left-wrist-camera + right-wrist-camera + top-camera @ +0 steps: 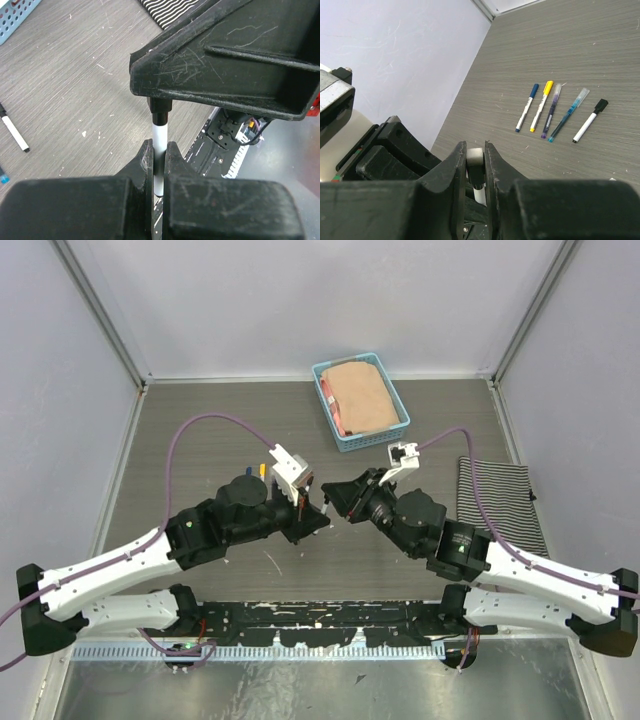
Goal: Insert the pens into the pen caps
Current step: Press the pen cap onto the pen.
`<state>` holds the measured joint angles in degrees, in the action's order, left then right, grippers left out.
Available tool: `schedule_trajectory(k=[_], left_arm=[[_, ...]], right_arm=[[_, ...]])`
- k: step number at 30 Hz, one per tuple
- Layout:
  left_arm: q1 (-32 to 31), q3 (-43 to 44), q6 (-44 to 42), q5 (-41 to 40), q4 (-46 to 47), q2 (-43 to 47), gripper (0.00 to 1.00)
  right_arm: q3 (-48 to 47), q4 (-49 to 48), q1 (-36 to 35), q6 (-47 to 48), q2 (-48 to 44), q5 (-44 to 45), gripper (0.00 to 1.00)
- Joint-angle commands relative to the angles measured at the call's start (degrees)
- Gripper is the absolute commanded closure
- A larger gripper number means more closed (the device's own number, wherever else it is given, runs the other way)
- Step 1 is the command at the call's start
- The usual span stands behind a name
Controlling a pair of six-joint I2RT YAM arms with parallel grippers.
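The left claw [159, 152] is closed tightly on a white pen [159, 137], with the pen's dark end pointing straight at the right claw [475, 148]. That claw is pressed shut on a black cap [474, 160], exactly in line with the pen. I judge that the two arms meet above the surface [200, 430] in order to push one into the other. How deep the tip sits in the cap I cannot say, because the body of the right claw covers the joint. Further away, five pens [551, 111] lie in a neat row, apart from the claws. They seem capped, so probably they are finished. At the far side, the blue basket [374, 438] holds a tan cloth [362, 395], which hides anything under it.
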<state>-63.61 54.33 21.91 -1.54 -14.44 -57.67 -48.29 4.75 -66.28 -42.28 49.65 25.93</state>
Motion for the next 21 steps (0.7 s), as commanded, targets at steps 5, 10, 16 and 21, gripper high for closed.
schedule_trajectory(k=[5, 10, 16, 21], left_arm=[[1.19, 8.87, -2.06, -3.89, 18.04, 1.75, 1.00], [1.21, 10.09, -2.90, -3.41, 16.94, 1.45, 1.00], [1.19, 9.99, -2.90, -4.46, 17.50, 1.78, 1.00], [1.19, 10.49, -2.57, -5.21, 19.42, 1.72, 1.00]], right_arm=[[1.95, 11.93, -10.04, -4.38, 4.69, -2.73, 1.00], [2.15, 13.15, -11.48, -4.73, 5.15, -1.87, 1.00], [2.64, 13.57, -11.87, -4.94, 5.39, -2.26, 1.00], [3.75, 13.31, -13.49, -6.60, 5.34, -0.85, 1.00]])
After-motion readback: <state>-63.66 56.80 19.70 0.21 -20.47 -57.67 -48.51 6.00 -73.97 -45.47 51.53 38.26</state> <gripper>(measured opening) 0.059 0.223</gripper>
